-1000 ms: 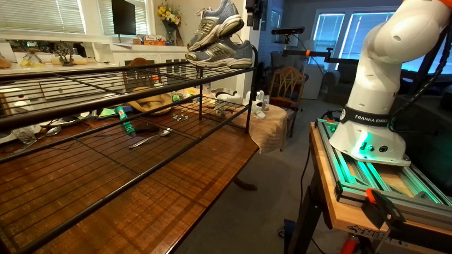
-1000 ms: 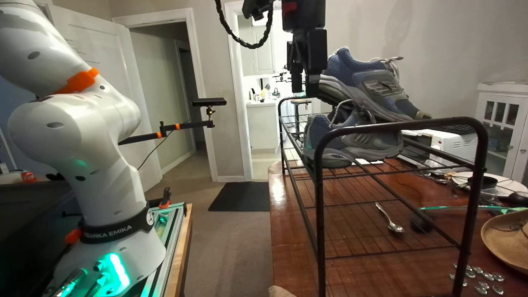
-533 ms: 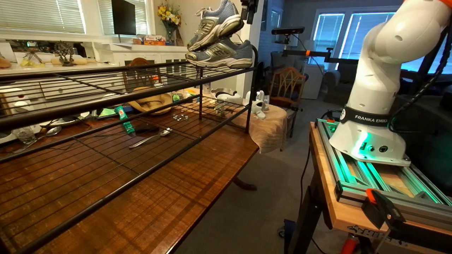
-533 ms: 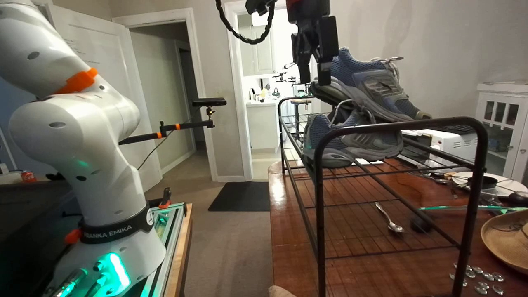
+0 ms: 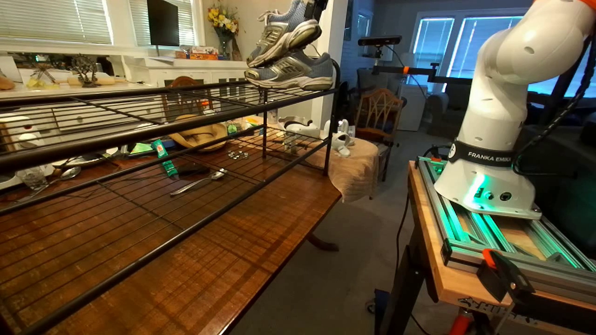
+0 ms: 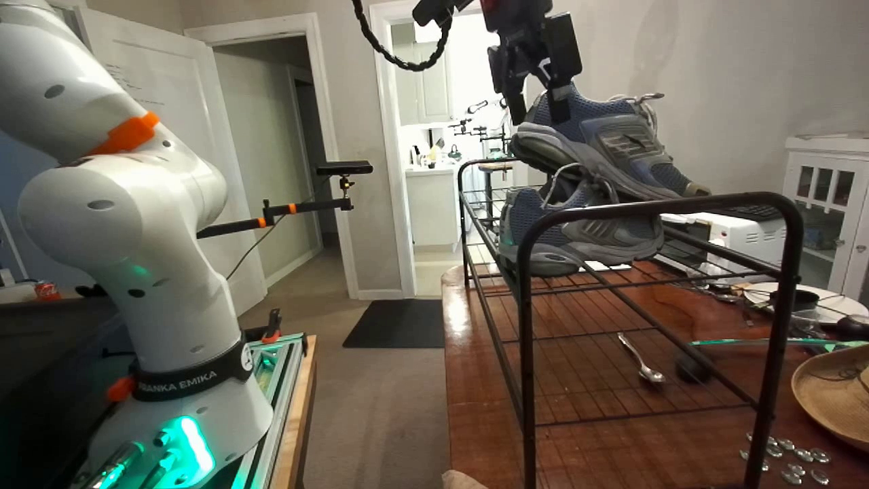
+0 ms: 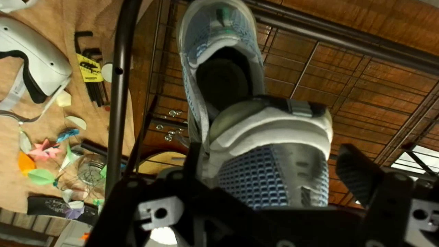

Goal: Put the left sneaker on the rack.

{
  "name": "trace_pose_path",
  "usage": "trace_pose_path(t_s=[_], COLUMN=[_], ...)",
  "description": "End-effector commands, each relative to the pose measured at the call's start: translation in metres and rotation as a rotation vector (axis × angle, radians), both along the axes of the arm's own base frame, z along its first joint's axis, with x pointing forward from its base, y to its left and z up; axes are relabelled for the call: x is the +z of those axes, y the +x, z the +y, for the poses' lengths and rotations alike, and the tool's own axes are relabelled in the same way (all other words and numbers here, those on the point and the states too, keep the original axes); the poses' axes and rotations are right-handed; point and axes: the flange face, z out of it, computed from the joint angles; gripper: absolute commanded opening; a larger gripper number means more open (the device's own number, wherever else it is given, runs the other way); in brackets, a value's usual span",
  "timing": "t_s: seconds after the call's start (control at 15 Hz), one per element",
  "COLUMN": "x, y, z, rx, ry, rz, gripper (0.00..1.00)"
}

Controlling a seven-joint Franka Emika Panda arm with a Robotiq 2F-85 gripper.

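Two grey, white and blue sneakers are stacked at one end of the dark wire rack (image 5: 200, 118) (image 6: 665, 206) (image 7: 118, 85), on its top shelf. The upper sneaker (image 5: 288, 28) (image 6: 618, 139) (image 7: 253, 175) rests tilted, heel raised, on the lower sneaker (image 5: 291, 73) (image 6: 604, 238) (image 7: 219, 25). I cannot tell which one is the left sneaker. My gripper (image 6: 539, 112) (image 7: 271, 151) is open at the raised heel of the upper sneaker. In the wrist view, one finger is close beside the heel and the other stands apart from it. An exterior view shows only its tip (image 5: 315, 9).
The rack stands on a wooden table (image 5: 279, 209). A spoon (image 6: 641, 360), glass beads (image 6: 794, 455) and a straw hat (image 6: 835, 394) lie on the table. A cloth-covered table (image 5: 358, 163) with a white headset (image 7: 37, 58) stands beyond the rack's end post.
My gripper has moved over to the upper sneaker's heel and tilted. Its fingers appear wider apart in an exterior view. The sneakers and the rack have not moved.
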Motion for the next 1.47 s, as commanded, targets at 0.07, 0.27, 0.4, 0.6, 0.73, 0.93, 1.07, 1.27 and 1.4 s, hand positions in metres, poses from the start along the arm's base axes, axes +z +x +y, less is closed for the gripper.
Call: trace_pose_path(t_s=[0.07,0.27,0.4,0.6,0.73,0.93,1.07,1.27,1.4], x=[-0.004,-0.011,-0.017,-0.025,-0.028,-0.03,-0.031,-0.032,-0.03], y=[-0.003,-0.001,0.001,0.002,0.002,0.002,0.002,0.001,0.0], z=[0.005,0.008,0.009,0.011,0.012,0.014,0.019,0.028,0.035], rx=[0.046,0.058,0.069,0.079,0.081,0.082,0.089,0.103,0.114], ry=[0.022,0.013,0.006,0.0,-0.001,0.002,0.012,0.028,0.035], rz=[-0.105,-0.156,-0.181,-0.201,-0.211,-0.218,-0.205,-0.203,-0.211], gripper=[1.0,1.0,1.0,0.75,0.7,0.57,0.54,0.53,0.53])
